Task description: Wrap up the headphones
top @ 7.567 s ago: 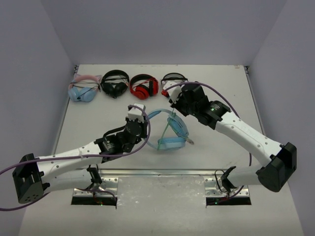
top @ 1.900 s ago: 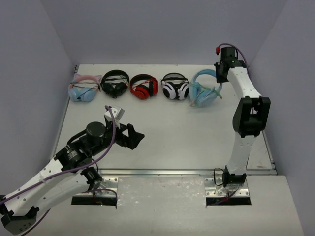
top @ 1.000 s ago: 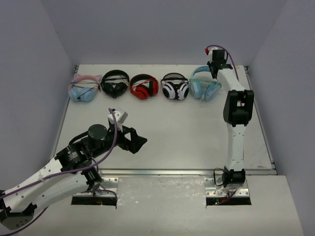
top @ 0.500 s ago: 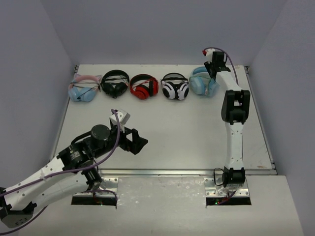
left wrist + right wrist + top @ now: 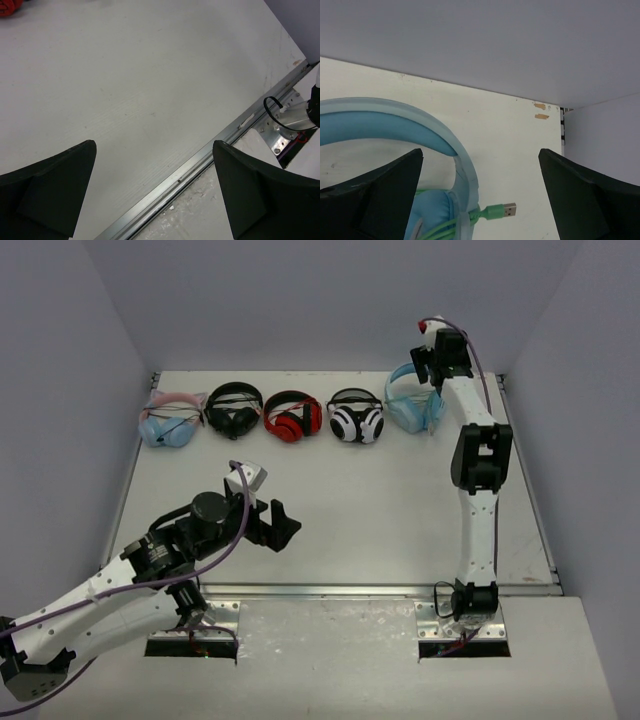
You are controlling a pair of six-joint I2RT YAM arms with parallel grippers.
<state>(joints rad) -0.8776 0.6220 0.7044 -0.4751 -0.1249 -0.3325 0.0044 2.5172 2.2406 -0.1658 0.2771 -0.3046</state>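
The light blue headphones (image 5: 412,410) lie at the right end of the row along the back of the table, with the headband towards the back wall. In the right wrist view the headband (image 5: 415,127) arcs over a padded ear cup (image 5: 432,212). The mint-green cable is bundled at that cup, and its USB plug (image 5: 502,211) sticks out to the right. My right gripper (image 5: 428,368) (image 5: 480,152) hangs open just above the headband, its fingers wide apart and touching nothing. My left gripper (image 5: 280,530) (image 5: 154,145) is open and empty over the near part of the table.
Left of the blue headphones the row holds a white-and-black pair (image 5: 357,420), a red pair (image 5: 293,416), a black pair (image 5: 233,410) and a pale blue pair with pink ears (image 5: 170,423). The back wall rises close behind the right gripper. A metal rail (image 5: 200,165) edges the table front.
The right gripper opened and let go of the headphones, which now rest at the end of the row. It had moved a long way towards the back wall. The left gripper opened too and moved a little towards the table front.
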